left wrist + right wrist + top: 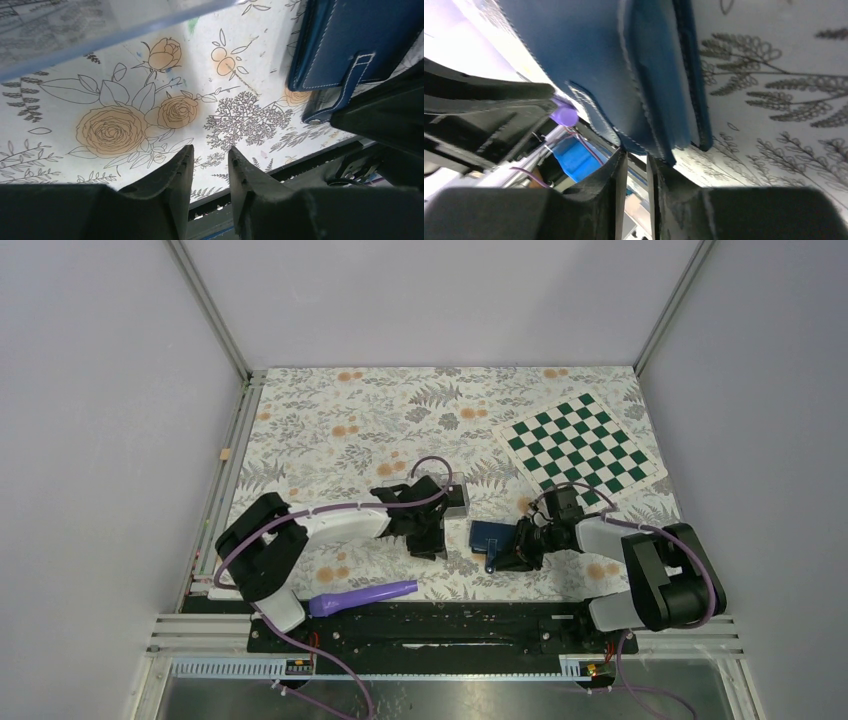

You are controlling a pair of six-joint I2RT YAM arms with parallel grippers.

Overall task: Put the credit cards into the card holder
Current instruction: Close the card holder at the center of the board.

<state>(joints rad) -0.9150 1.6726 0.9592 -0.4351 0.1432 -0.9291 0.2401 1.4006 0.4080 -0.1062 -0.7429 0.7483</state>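
Navy blue fold-over card holder [488, 534], pale stitching. White cloth table cover [340, 410], orange roses, grey ferns. Green-and-white chequered square mat [585, 445].

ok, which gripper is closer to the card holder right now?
Right. The right gripper sits at the right edge of the card holder, fingertips just about at it. The left gripper is off to its left, with bare floral cloth between them.

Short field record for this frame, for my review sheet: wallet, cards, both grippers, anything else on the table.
card holder: navy blue fold-over wallet, lying on the floral tablecloth, snap tab sticking out toward the near edge
credit cards: what looks like a dark stack in the clear plastic box
left gripper: jaws slightly apart, empty, beside the wallet
right gripper: jaws slightly apart, tips at the wallet's edge
other: clear plastic box; green-and-white checkered mat
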